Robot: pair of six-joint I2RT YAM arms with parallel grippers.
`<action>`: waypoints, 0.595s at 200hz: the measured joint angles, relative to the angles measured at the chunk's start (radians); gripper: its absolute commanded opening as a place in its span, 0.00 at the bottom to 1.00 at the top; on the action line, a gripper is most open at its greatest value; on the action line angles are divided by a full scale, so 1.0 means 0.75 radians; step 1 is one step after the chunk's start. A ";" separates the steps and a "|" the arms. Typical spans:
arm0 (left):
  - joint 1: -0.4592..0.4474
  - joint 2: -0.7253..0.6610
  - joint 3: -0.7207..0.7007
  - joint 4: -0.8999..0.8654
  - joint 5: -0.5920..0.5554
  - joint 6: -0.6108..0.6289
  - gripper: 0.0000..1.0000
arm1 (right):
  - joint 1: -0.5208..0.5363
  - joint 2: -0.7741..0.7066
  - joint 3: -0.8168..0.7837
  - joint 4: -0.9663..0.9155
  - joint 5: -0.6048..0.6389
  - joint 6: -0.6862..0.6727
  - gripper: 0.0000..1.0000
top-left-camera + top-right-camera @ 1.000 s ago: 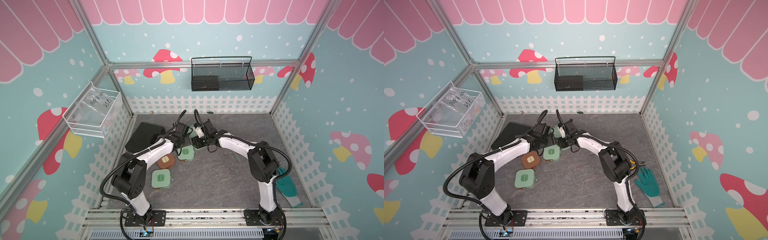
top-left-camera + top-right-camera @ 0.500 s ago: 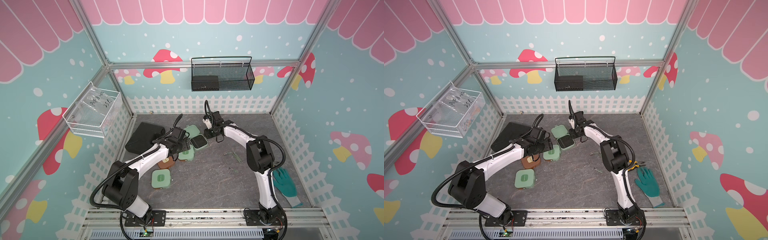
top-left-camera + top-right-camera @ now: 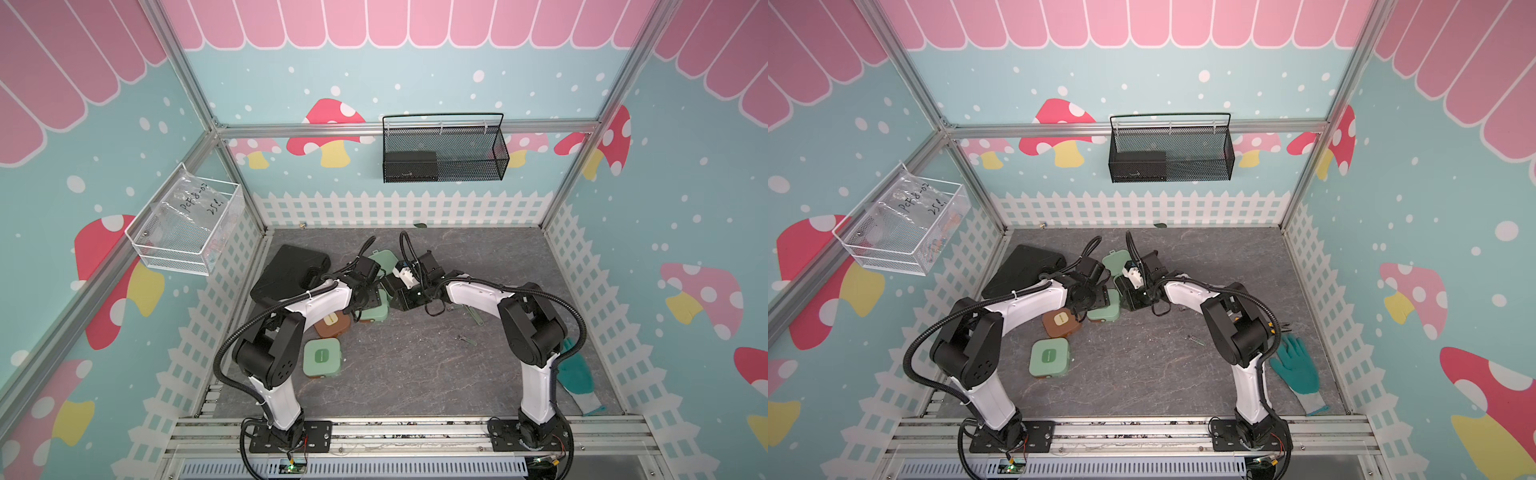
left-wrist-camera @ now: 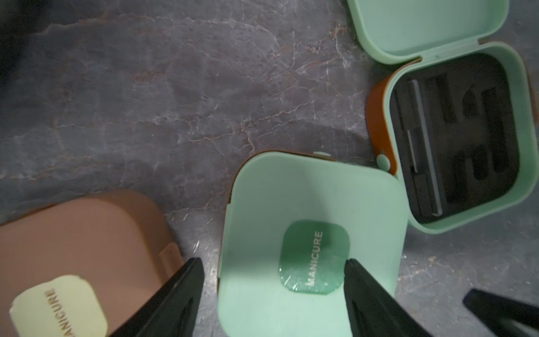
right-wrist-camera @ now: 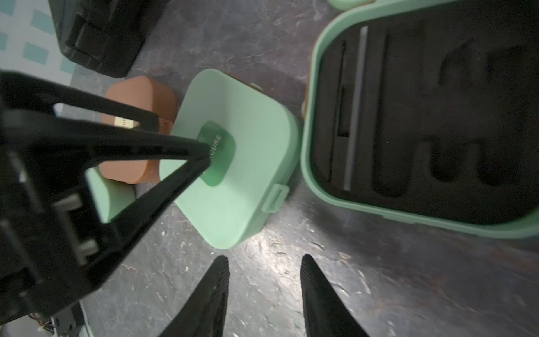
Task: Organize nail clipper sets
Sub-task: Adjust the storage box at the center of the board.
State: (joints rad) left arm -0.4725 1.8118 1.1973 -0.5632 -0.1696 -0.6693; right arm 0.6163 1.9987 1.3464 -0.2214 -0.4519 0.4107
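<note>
While poised over the closed mint case lying between brown case and open mint case, left gripper jaws apart, one finger over its label, shift to bracket both sides before closing; hold right gripper, jaws apart, clear of it

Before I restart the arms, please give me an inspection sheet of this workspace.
Surface: grey marbled tabletop, no spill seen.
Job's things: open mint case, black insert mostly empty; closed mint case; brown case, closed; third mint case, closed, near the left arm's base; small loose metal pieces.
Clutter: large black case; teal glove.
Tools: left tool open, over the closed mint case; right tool open, empty, above bare tabletop.
Cables: black cables loop along both arms; no snag seen.
Surroundings: black mesh basket on back wall; wire basket on side wall.
</note>
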 measured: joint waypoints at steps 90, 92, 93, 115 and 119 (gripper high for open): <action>0.008 0.094 0.066 0.015 -0.013 0.015 0.77 | 0.010 0.131 0.054 0.135 -0.040 0.127 0.33; 0.009 0.095 0.066 0.016 -0.013 0.015 0.77 | 0.010 0.134 0.054 0.135 -0.041 0.128 0.33; 0.009 0.096 0.067 0.017 -0.013 0.015 0.77 | 0.010 0.135 0.054 0.135 -0.041 0.129 0.32; 0.010 0.100 0.069 0.021 -0.014 0.015 0.77 | 0.012 0.154 0.054 0.142 -0.047 0.145 0.32; 0.010 0.100 0.069 0.021 -0.014 0.015 0.77 | 0.014 0.154 0.054 0.146 -0.047 0.151 0.32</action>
State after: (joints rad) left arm -0.4652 1.8870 1.2491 -0.5472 -0.1799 -0.6579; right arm 0.6266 2.1139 1.3869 -0.1116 -0.4873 0.5236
